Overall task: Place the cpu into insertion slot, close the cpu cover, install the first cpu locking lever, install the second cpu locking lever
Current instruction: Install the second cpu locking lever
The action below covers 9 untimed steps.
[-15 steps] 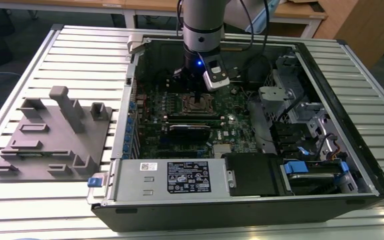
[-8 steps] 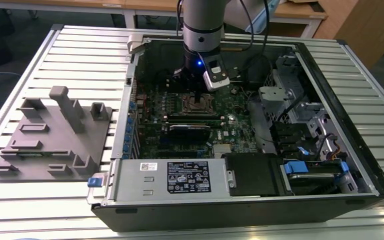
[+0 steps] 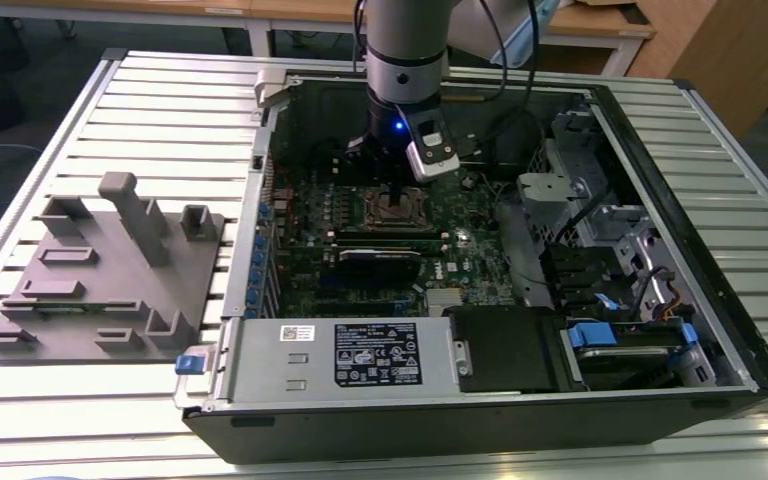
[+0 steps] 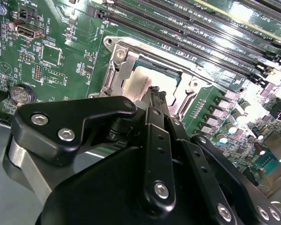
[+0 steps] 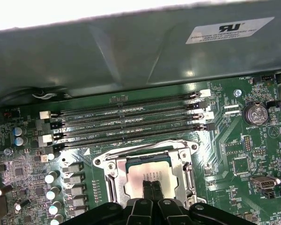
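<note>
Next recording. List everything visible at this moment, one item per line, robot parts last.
computer case: one, black, open, lying on the slatted table
slatted table: one, pale grey, under everything
grey fixture: one, grey, on the table at the exterior view's left of the case
motherboard: one, green, inside the case
memory slots: eight, black, beside the socket
cpu cover: one, silver frame, down over the socket
cpu: one, grey-silver, seated in the cover's window
gripper: one, black, fingertips together over the cpu
</note>
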{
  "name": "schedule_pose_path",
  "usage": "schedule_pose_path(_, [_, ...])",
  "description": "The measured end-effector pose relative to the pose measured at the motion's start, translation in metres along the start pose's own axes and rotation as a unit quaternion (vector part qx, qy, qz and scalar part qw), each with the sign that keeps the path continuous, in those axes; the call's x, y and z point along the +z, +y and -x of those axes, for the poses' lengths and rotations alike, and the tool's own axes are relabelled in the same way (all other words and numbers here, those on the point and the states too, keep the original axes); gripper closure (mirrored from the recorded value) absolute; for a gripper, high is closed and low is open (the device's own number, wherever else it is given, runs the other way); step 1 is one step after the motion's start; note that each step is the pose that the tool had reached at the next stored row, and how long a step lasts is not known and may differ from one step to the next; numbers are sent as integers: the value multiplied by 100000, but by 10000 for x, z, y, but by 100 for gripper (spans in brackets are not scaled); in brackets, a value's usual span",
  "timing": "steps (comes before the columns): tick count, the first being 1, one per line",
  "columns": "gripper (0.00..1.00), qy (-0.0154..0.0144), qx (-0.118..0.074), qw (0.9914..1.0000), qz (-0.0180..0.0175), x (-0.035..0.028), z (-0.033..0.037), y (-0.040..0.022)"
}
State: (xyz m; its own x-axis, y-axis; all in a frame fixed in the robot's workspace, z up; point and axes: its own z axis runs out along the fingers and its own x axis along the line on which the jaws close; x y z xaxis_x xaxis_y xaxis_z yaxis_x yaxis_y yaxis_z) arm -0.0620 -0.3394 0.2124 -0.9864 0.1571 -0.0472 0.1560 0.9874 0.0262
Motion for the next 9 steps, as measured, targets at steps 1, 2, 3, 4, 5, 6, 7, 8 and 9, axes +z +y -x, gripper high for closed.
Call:
schedule_pose_path(1, [89, 0, 2, 100000, 2, -1, 0, 0])
schedule_pose_path(2, [89, 2, 3, 100000, -6, -2, 0, 0])
schedule_pose_path(3, [89, 7, 2, 100000, -18, -5, 0, 0])
schedule_pose_path(4, [89, 8, 0, 100000, -19, -8, 0, 0])
schedule_pose_path(5, [89, 5, 1, 100000, -14, -13, 0, 0])
schedule_pose_path(6, [89, 4, 0, 100000, -8, -17, 1, 0])
schedule_pose_path(7, [89, 2, 0, 100000, -5, -21, 1, 0])
schedule_pose_path(8, [89, 1, 2, 100000, -5, -25, 1, 1])
schedule_pose_path(9, [89, -4, 3, 100000, 5, -26, 1, 1])
